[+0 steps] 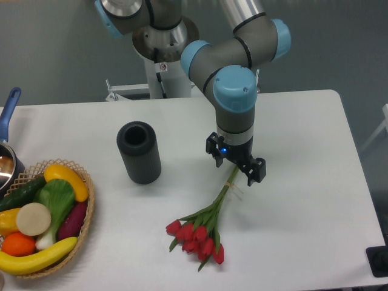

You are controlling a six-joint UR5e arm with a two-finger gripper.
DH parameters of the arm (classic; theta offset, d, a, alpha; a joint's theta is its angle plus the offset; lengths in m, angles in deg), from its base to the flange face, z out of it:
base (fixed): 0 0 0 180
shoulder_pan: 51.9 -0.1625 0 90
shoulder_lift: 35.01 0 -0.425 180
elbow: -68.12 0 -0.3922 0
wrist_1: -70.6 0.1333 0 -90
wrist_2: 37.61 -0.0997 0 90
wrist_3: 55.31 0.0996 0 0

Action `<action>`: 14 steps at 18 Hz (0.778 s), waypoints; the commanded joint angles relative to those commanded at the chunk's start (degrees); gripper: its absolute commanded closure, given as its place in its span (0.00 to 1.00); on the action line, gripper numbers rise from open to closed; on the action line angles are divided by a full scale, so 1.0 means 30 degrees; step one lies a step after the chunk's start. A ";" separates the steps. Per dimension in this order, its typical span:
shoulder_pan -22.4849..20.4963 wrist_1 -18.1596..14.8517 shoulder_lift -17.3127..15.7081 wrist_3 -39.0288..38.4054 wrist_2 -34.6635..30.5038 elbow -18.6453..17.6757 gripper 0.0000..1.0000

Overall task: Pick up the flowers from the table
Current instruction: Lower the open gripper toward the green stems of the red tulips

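Note:
The flowers (206, 227), a bunch of red tulips with closed buds and thin green stems, lie on the white table (303, 151), buds toward the front and stems pointing up and to the right. My gripper (236, 162) points straight down over the upper end of the stems. Its two black fingers (257, 170) stand apart, one on each side of the stem tips, so it is open. Whether the fingers touch the stems I cannot tell.
A black cylinder (139, 152) stands upright left of the gripper. A wicker basket (86, 218) of toy produce sits at the front left, with a pot with a blue handle (8, 109) behind it. A dark object (378, 261) sits at the front right corner.

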 joint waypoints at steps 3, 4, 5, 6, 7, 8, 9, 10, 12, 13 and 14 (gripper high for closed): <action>0.0000 0.0000 -0.0029 -0.0029 0.0029 -0.0029 0.00; 0.0000 -0.0029 -0.0029 -0.0058 0.0058 -0.0087 0.00; 0.0000 0.0000 -0.0029 -0.0059 0.0088 -0.0204 0.00; 0.0029 0.0116 -0.0029 -0.0059 0.0146 -0.0292 0.00; 0.0029 0.0408 0.0000 -0.0175 0.0262 -0.0467 0.00; 0.0029 0.0932 0.0029 -0.0466 0.0496 -0.0701 0.00; 0.0087 0.1924 0.0117 -0.1252 0.0701 -0.1167 0.00; 0.0262 0.2630 0.0321 -0.2188 0.0645 -0.1259 0.00; 0.0729 0.3047 0.1022 -0.2928 0.0616 -0.1289 0.00; 0.0877 0.3047 0.1287 -0.2959 0.0615 -0.1260 0.00; 0.0966 0.3047 0.1550 -0.2959 0.0615 -0.1202 0.00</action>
